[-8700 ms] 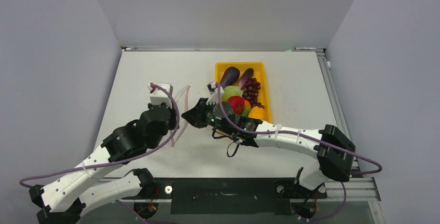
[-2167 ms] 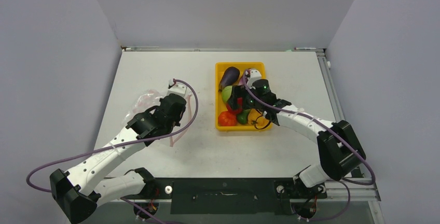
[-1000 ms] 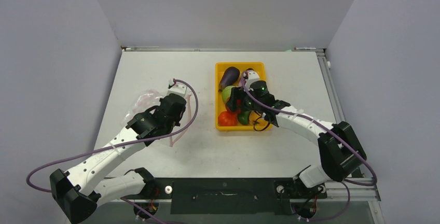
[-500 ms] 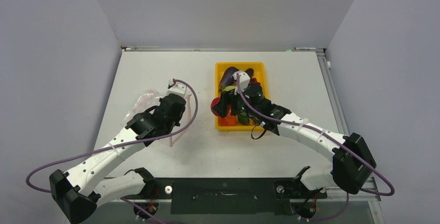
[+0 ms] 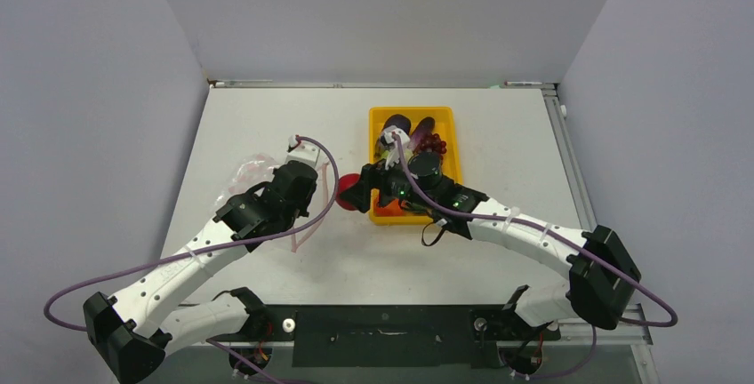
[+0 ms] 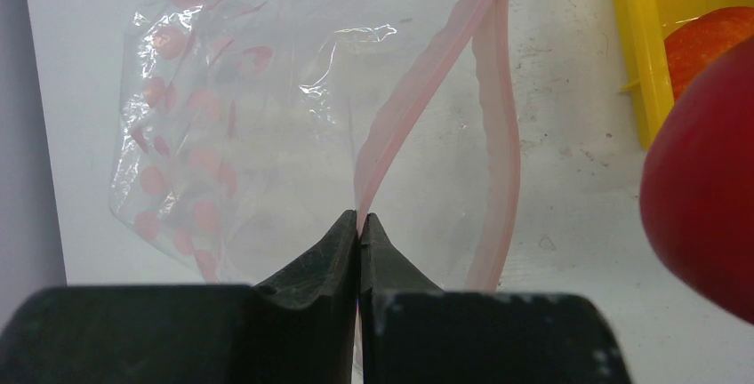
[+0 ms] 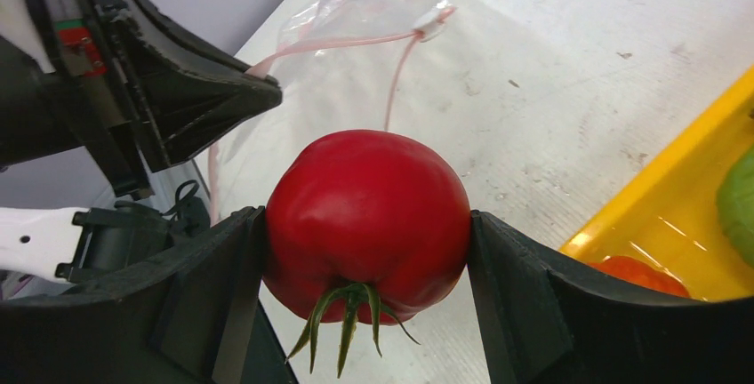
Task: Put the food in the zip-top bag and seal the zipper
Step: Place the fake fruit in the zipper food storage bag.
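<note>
From above: the right gripper (image 5: 353,196) holds the red tomato (image 5: 345,197) just left of the yellow tray (image 5: 449,119), near the zip-top bag (image 5: 247,171) lying on the worktop (image 5: 507,135). Its arm hides much of the tray's contents.

Left wrist: the left gripper (image 6: 359,227), pressed together, pinches the pink zipper (image 6: 418,91) strip. The tomato is cut off at the right edge.

Right wrist: jaws spread wide, clamping the tomato. The bag's mouth looks wide open, though I'd say the tomato could catch the strip and drag the bag.
</note>
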### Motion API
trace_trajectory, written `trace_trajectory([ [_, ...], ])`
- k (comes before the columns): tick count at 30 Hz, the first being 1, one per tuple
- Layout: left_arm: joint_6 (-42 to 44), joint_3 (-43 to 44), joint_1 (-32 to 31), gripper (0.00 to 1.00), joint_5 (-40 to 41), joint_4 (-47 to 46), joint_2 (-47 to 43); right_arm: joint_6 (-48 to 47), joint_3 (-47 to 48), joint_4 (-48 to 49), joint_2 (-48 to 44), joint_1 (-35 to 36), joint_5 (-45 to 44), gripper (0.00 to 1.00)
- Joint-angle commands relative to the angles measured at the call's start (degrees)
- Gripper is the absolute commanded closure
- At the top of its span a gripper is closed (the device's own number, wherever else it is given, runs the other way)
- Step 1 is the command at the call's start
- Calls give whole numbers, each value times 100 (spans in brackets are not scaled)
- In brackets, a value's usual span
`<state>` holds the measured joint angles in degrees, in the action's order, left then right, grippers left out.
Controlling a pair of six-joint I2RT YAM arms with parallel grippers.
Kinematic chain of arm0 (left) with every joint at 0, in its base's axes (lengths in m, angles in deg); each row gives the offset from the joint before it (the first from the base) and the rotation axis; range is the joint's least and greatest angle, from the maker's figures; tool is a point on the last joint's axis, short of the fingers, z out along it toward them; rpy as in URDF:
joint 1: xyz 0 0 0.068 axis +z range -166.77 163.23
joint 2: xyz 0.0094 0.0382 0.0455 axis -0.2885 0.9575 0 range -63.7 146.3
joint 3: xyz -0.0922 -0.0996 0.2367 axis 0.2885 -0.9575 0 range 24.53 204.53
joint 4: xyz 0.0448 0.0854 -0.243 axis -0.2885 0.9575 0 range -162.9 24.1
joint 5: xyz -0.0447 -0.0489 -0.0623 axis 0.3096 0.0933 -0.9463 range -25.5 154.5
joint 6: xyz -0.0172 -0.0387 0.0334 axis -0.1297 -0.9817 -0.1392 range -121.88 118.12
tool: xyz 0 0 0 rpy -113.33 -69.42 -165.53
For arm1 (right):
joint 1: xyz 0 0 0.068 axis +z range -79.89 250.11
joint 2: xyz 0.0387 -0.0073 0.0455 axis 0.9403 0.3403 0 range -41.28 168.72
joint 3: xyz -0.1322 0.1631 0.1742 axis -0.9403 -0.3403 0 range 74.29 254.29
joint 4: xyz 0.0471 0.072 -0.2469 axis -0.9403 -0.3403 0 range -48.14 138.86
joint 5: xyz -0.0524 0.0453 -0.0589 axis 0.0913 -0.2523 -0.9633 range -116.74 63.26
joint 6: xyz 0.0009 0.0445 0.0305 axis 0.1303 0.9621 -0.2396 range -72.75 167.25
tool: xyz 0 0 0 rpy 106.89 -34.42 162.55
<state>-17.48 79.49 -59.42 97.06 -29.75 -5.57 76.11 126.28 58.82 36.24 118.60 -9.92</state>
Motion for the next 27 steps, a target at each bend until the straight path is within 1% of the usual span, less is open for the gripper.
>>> trace_trajectory([
  [1, 22, 40, 22, 100, -99, -262, -118, 47, 376, 516, 197, 294, 45, 62],
  [8, 14, 32, 25, 100, -252, -310, -182, 23, 652, 578, 598, 587, -29, 62],
  [17, 9, 5, 47, 100, -429, -373, -299, 32, 1007, 698, 1120, 750, -126, 62],
  [24, 4, 5, 58, 100, -541, -411, -385, 92, 1197, 806, 1480, 844, -250, 59],
  [27, -5, -3, 81, 100, -594, -424, -398, 83, 1268, 798, 1602, 900, -336, 56],
])
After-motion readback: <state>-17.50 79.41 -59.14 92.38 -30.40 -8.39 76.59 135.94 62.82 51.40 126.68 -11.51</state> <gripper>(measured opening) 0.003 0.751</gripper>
